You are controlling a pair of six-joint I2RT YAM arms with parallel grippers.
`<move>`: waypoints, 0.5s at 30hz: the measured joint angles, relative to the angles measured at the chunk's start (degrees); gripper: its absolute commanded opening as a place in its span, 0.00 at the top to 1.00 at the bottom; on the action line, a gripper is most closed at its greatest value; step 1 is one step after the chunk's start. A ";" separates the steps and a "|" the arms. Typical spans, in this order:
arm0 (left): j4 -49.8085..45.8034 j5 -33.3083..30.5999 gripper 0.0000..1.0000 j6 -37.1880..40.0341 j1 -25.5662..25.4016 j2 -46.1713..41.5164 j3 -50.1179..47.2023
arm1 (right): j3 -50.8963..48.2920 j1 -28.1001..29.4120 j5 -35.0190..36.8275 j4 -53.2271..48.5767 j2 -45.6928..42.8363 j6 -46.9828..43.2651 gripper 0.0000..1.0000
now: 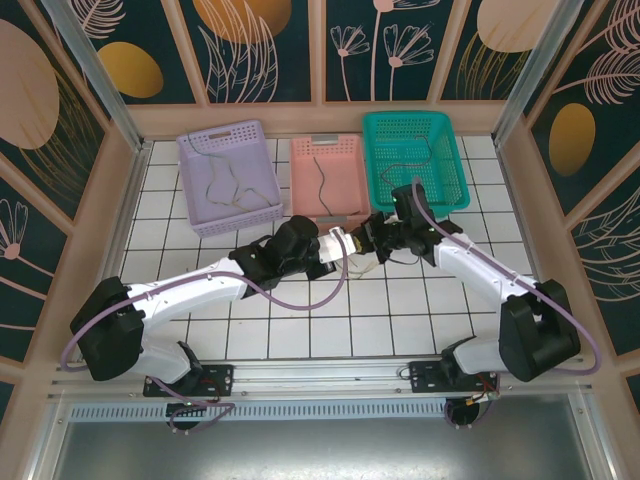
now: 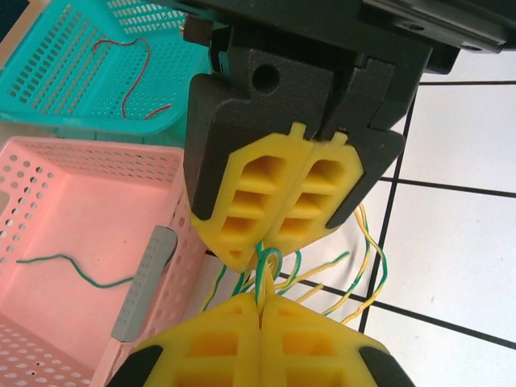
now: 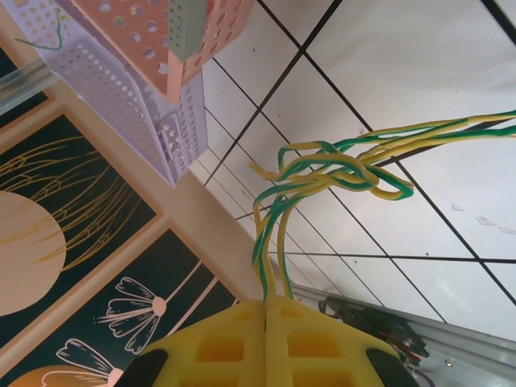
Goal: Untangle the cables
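Left wrist shows left gripper [image 2: 260, 313] and right gripper [image 2: 261, 244] clamped on cables [image 2: 355, 266], pinched parts hidden.

Gripping yellow-green cables [image 2: 355, 272] in left gripper [image 2: 260, 310], jaws closed; right gripper [image 2: 261, 251] clamped on same bundle just beside it. Alongside, pink basket [image 2: 50, 155] holding green wire [image 2: 72, 262], teal basket [image 2: 47, 79] holding reddish wire [image 2: 139, 66].

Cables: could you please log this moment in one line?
left jaws: shut on knotted yellow-green thin wires | right jaws: shut on same wires

White tiled table [image 1: 300, 330] — three baskets [image 1: 298, 185]
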 measured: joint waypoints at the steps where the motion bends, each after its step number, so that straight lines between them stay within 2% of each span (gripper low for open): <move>1: 0.02 -0.02 1.00 -0.33 -0.07 -0.09 0.00 | -0.46 -0.70 0.35 -0.24 -0.85 -0.02 1.00; 4: 0.50 -0.52 1.00 -2.56 -0.33 -1.97 -1.07 | -1.86 -5.18 1.07 -2.23 -4.85 -0.33 1.00; 9: 1.42 -3.28 1.00 -9.01 -0.48 -8.94 -6.43 | -3.45 -17.33 1.36 -5.51 -12.44 -2.36 1.00; 11: 1.01 -5.16 1.00 -11.96 -0.52 -11.72 -8.66 | -3.45 -22.23 2.10 -6.36 -13.62 -3.96 1.00; 15: -0.07 -9.79 1.00 -17.38 -0.52 -16.02 -12.44 | -3.41 -27.56 3.02 -9.01 -13.77 -6.64 1.00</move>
